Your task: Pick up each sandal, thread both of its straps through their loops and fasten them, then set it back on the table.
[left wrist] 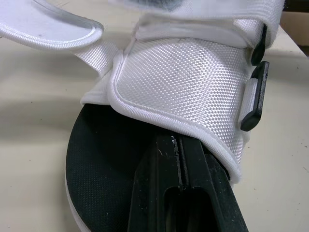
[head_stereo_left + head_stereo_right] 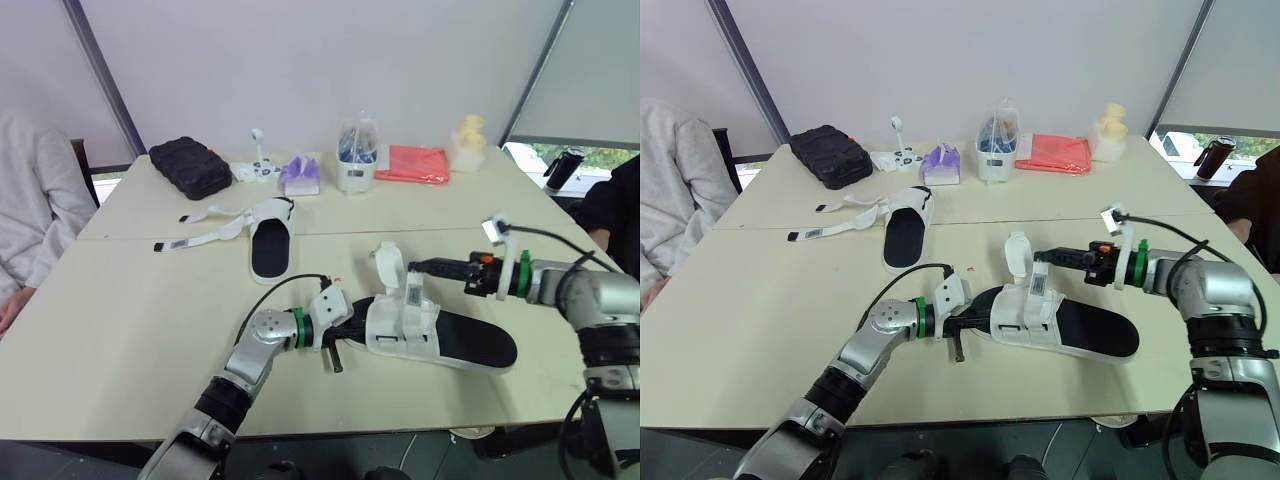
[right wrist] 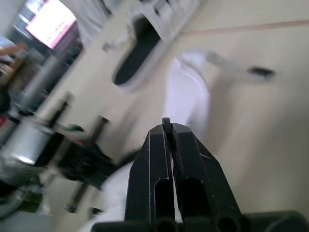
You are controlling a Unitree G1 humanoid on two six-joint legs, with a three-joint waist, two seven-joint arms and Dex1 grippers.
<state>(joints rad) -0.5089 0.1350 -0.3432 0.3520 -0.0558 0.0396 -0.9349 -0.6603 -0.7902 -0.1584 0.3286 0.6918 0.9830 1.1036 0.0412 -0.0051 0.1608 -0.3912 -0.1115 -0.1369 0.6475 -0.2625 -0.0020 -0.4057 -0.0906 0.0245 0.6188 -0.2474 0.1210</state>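
The near sandal [image 2: 470, 345], black footbed with white straps, lies on the table [image 2: 120, 330] between my two grippers. My left gripper [image 2: 352, 337] is shut; its tips rest on the toe end of the footbed, tucked under the edge of the front strap [image 1: 183, 82]. My right gripper [image 2: 413, 266] is shut at the top of a strap [image 2: 408, 292] that stands upright with a label on it. A second white flap [image 2: 386, 262] stands beside it. The far sandal [image 2: 270, 245] lies flat at mid-table, its straps [image 2: 205, 237] spread out to the left.
Along the back edge stand a black case [image 2: 190, 167], a purple packet [image 2: 300, 175], a white tub [image 2: 357, 160], a red cloth [image 2: 413, 163] and a yellow item [image 2: 468, 140]. A person in grey [image 2: 30, 200] sits at the left; another person [image 2: 615, 210] sits at the right.
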